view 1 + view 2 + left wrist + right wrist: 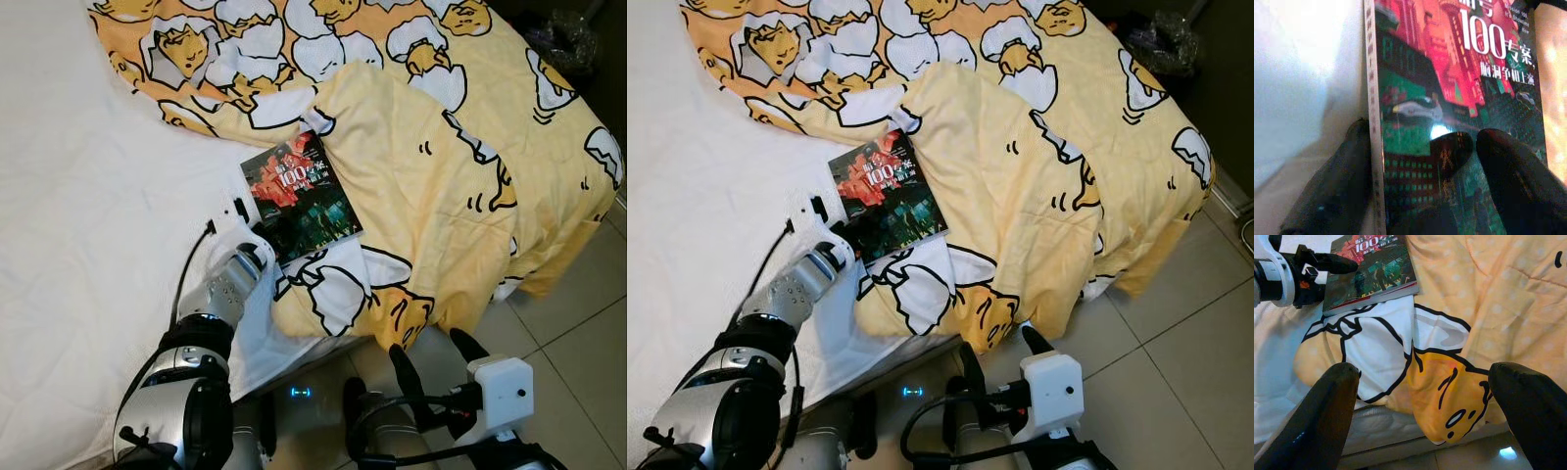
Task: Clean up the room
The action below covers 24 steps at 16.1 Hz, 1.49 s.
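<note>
A paperback book (pixel 301 199) is seen lying flat and cover-up on the bed (pixel 88 176), partly on the white sheet and partly on a fold of the yellow cartoon-print duvet (pixel 431 166). Its long axis is set on a slight diagonal: the title end is pointed away from the robot toward the heaped duvet, and the spine is turned to the sheet side. The left gripper (pixel 257 240) is placed at the book's near spine corner; in the left wrist view one finger (pixel 1337 181) is seen on the sheet beside the spine and the other on the cover, so the fingers are held apart, straddling that edge, not yet clamped. The book is judged light and fairly stiff, though bendable, with a glossy cover that may slip; the soft bedding beneath would give under pressure. A pinch across the spine edge is judged the firmest hold. The right gripper (pixel 431 367) hangs open beyond the duvet's overhanging corner, above the tiled floor (pixel 578 323).
</note>
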### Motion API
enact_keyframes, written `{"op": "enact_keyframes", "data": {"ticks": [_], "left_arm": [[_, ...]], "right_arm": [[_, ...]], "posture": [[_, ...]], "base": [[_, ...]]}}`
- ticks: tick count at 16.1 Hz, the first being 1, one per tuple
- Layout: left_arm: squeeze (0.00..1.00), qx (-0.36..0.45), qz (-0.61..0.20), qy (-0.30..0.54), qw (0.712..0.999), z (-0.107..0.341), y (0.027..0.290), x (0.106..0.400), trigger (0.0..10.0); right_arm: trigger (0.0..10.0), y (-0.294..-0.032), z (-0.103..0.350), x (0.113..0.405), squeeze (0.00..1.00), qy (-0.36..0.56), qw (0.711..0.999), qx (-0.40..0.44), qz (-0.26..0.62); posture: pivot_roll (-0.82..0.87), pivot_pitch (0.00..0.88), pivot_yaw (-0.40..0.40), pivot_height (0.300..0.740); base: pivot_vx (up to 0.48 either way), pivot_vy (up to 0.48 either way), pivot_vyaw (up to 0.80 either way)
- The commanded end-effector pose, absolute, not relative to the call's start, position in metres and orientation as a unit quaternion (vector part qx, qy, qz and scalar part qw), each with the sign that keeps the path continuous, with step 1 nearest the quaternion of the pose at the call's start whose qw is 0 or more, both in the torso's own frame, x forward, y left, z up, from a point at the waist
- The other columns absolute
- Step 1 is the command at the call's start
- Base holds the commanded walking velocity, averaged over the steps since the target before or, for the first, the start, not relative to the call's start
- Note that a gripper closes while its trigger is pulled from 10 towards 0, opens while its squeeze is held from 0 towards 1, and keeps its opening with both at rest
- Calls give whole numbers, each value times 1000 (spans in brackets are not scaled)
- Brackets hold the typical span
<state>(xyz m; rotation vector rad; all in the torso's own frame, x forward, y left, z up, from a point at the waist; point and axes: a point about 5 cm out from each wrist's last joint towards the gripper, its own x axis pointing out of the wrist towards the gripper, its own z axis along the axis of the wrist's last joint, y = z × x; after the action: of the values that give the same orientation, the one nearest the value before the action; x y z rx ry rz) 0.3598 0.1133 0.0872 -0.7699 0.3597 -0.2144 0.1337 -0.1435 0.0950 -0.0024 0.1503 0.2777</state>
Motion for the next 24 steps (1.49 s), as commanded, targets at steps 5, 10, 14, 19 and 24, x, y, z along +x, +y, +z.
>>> {"op": "enact_keyframes", "data": {"ticks": [5,10,14,19,24], "left_arm": [[0,-428,-114,194,875,71,101,352,0],[0,-409,-120,163,890,80,113,357,0],[0,-375,-127,137,908,95,126,366,0],[0,-365,-91,94,922,112,147,372,0],[0,50,-24,21,998,133,187,338,0]], "right_arm": [[10000,-146,90,131,0,90,987,5,133],[10000,-149,86,141,0,86,989,19,120],[10000,-150,83,176,0,58,992,44,106],[10000,-158,88,215,0,26,993,65,99],[10000,-189,95,238,0,2,997,78,24]], "posture": [[-143,318,-19,740],[-98,272,-8,740],[-15,183,-3,740],[63,65,-21,740],[125,0,-19,740]], "base": [[0,0,0],[0,0,0],[0,0,0],[0,0,0],[0,0,0]]}}
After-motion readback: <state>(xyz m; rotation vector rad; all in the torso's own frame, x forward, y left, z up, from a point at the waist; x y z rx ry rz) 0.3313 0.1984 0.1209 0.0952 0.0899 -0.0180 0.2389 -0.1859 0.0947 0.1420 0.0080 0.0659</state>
